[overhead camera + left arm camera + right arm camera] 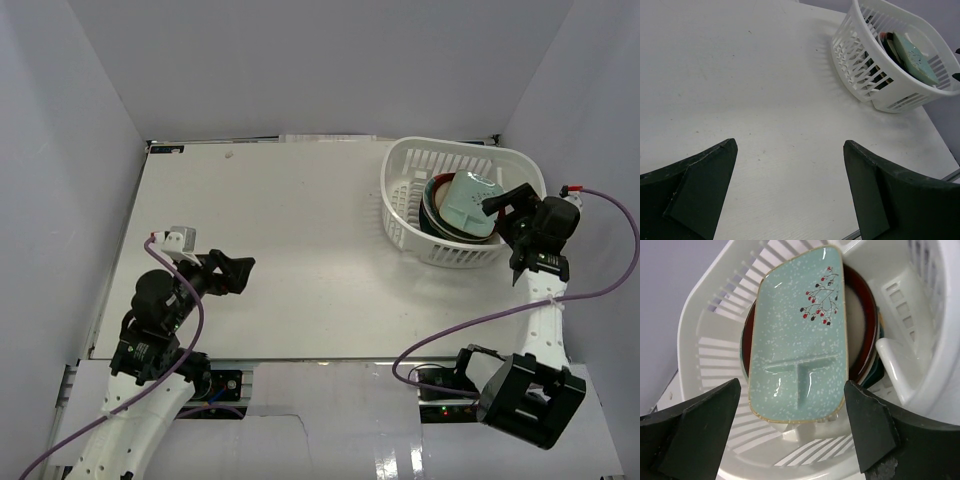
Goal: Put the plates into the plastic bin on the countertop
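Right wrist view has the right gripper (791,390), fingers spread, above the pale-green rectangular plate (795,330) lying in the plastic bin (705,310): release looks done, so next it should lift clear of the rim.

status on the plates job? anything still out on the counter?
Looks finished. Done: the pale-green rectangular plate lies on top of a stack of other plates inside the white slotted plastic bin; the stack can't be counted. In hand: nothing. The right gripper is open above the bin, the left gripper open over the white countertop. Left: no plate shows outside the bin.
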